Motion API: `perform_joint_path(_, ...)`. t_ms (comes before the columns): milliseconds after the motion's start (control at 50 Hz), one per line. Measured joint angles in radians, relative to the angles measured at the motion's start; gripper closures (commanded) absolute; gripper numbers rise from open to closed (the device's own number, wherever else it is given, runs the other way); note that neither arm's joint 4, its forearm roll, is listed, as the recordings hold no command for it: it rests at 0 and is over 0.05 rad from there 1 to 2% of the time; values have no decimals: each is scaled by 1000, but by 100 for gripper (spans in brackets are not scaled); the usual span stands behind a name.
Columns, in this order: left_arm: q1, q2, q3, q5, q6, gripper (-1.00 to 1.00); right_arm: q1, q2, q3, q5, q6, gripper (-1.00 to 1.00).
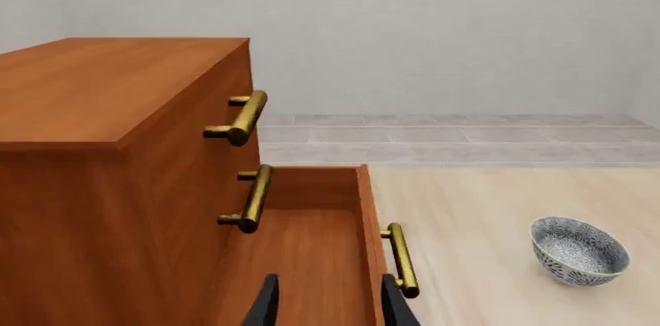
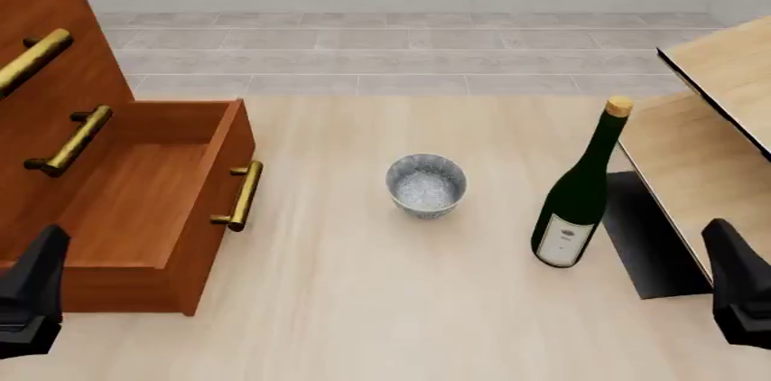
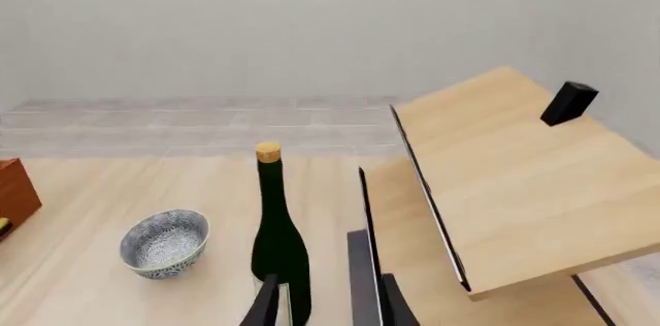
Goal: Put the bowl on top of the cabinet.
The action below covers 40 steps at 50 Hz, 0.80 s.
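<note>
From my front view, the cabinet (image 2: 72, 110) stands at nine o'clock, its bottom drawer (image 2: 157, 196) pulled open. My left pincer (image 1: 328, 303) sits low at seven o'clock, fingers apart and empty. The bowl (image 2: 425, 186) rests upright on the bench (image 2: 361, 309) at centre (well apart from both pincers). The wine bottle (image 2: 580, 190) stands at three o'clock. My right pincer (image 3: 328, 301) sits at five o'clock, also apart and empty.
</note>
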Motion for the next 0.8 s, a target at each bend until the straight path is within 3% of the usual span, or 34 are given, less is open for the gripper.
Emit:
perform_joint_path(540,-14,30,-17,-17,4,-100,-2,-37,49,-58,14,-100)
perform_joint_path(800,-67,180,-50,-113,16,-100,-5,-39,52,-63,19,-100)
